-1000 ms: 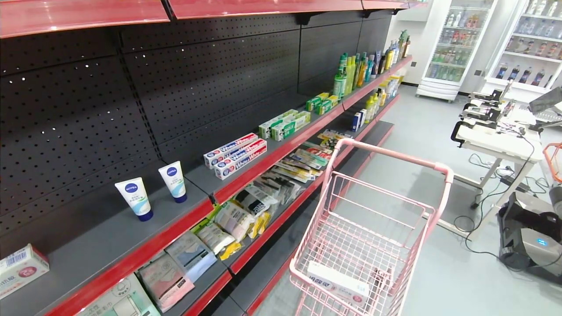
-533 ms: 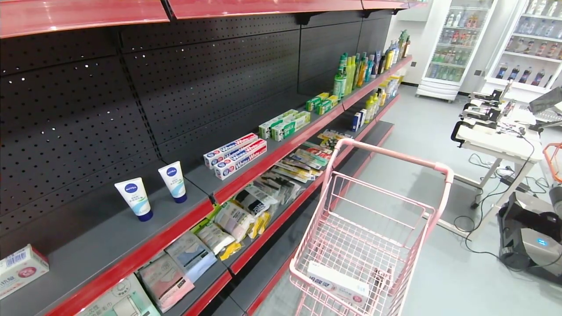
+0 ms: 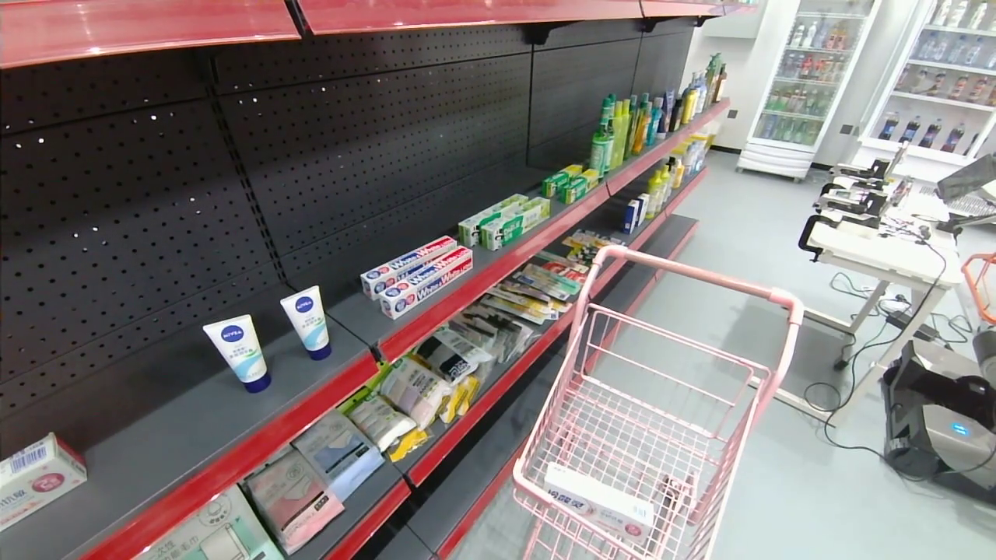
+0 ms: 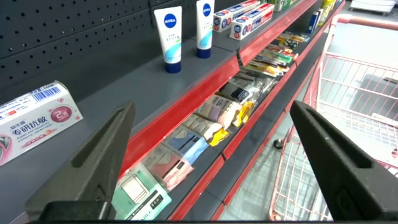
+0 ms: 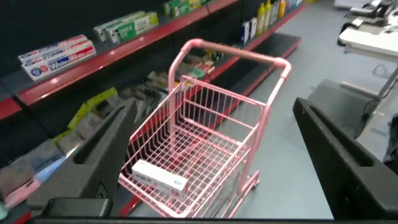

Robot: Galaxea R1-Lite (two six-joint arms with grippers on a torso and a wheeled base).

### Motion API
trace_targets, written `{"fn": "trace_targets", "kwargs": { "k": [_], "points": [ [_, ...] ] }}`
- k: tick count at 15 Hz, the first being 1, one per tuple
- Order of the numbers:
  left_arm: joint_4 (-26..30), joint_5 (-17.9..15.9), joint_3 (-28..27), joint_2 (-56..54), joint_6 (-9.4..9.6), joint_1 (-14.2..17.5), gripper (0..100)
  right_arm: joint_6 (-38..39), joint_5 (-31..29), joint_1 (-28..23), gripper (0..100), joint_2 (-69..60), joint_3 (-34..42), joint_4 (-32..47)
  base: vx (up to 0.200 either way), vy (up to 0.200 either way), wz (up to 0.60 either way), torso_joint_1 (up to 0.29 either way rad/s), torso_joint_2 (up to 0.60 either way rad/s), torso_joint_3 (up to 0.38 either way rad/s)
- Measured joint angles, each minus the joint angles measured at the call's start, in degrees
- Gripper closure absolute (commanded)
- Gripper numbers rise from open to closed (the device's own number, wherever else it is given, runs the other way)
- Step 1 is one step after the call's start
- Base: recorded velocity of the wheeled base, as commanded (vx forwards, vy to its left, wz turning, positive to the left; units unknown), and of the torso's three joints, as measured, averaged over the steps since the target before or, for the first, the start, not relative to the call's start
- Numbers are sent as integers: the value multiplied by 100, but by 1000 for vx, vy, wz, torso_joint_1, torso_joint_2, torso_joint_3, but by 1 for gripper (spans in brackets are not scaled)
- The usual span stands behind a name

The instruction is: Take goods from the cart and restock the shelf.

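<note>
- Cart [image 3: 685, 272]: pink wire, on the floor just beside the shelf's red front edge.
- Box [image 3: 599, 502]: white, lying flat at the near end of the cart basket.
- Shelf [image 3: 187, 420]: two white tubes [image 3: 237, 351] upright on blue caps, set back from the front edge. Long toothpaste boxes [image 3: 416, 276] are stacked farther along. A white-and-pink carton [image 3: 35, 474] lies at the near end.
- Left gripper [image 4: 212, 107]: spread wide, holding nothing, over the shelf's front edge.
- Right gripper [image 5: 216, 102]: spread wide, holding nothing, back from the cart and pointing toward it.
</note>
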Motion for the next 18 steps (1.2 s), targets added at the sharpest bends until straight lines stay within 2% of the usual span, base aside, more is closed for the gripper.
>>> {"fn": "trace_targets", "kwargs": {
  "k": [2,4,8,10,15,18],
  "points": [
    [0,0,0,0,-9,1,0,-118,268,55,0,1515,-614,2,0,0,0,0,0,0],
    [0,0,0,0,-11,1,0,-583,655,110,0,3038,-973,-13,0,0,0,0,0,0],
    [-2,0,0,0,-11,1,0,-2337,1196,196,0,5552,-1340,-304,0,0,0,0,0,0],
    [0,2,0,0,-11,1,0,-2706,1273,243,0,6376,-1389,-644,0,0,0,0,0,0],
    [-2,0,0,0,-13,1,0,-2909,1295,589,0,7626,-1445,-1681,0,0,0,-59,124,66],
    [0,0,0,0,-11,0,0,-3117,1295,688,0,8098,-1447,-1866,0,0,0,-95,202,102]
  ]
}}
